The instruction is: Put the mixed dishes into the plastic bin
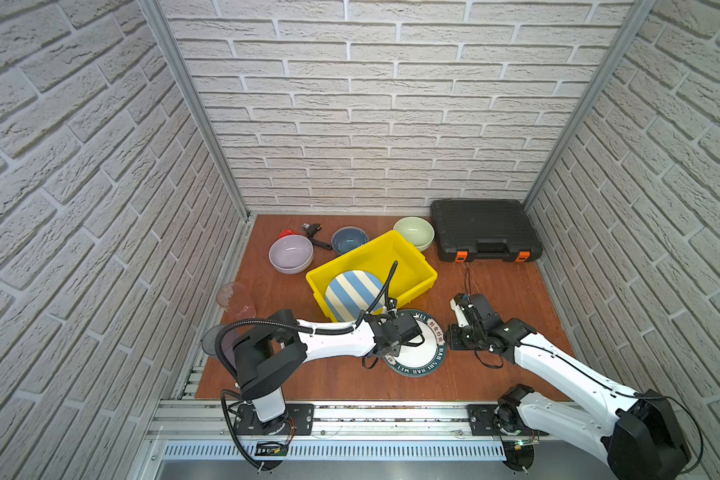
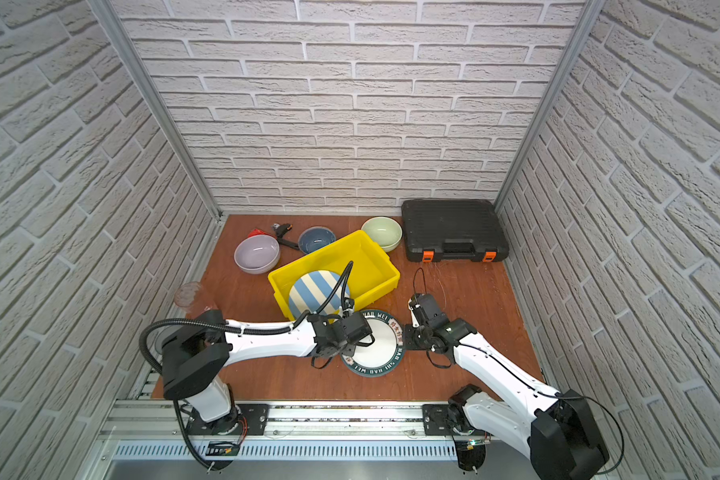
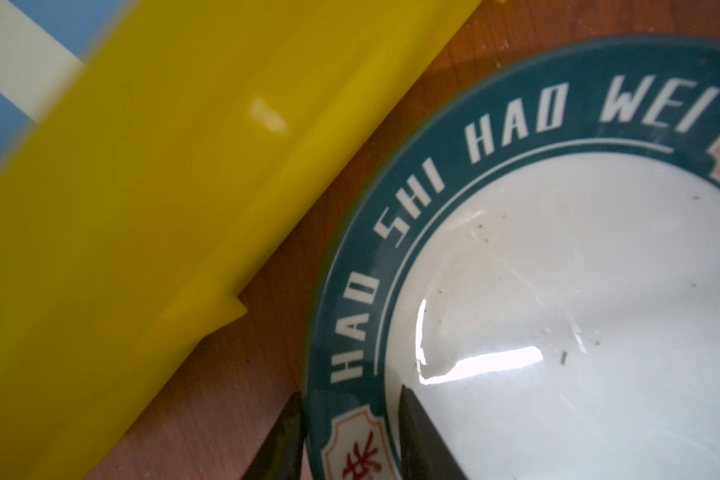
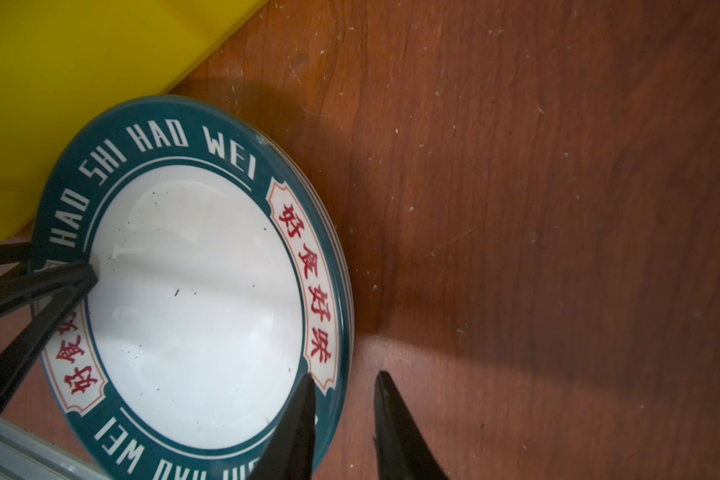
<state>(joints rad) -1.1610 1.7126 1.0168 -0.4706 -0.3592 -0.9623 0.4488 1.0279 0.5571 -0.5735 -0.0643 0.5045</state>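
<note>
Stack of white printed plates point(image 1: 427, 353) lies flat on the desk point(image 1: 454, 386), just in front of the yellow bin point(image 1: 410, 266). The striped plate point(image 1: 352, 297) already leans inside the bin.

Left end effector point(image 3: 350, 440) pinches the stack's rim on its left side. Right end effector point(image 4: 344, 415) straddles the opposite rim, jaws parted, outer finger clear of the edge.

Step in hand: two-arm pickup, grasp half made. Next, likely: right closes on the rim, then both arms lift level over the bin wall.

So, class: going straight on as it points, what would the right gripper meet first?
Probably the printed plate, at its rim, under one finger of the right gripper; the other points at table.
</note>
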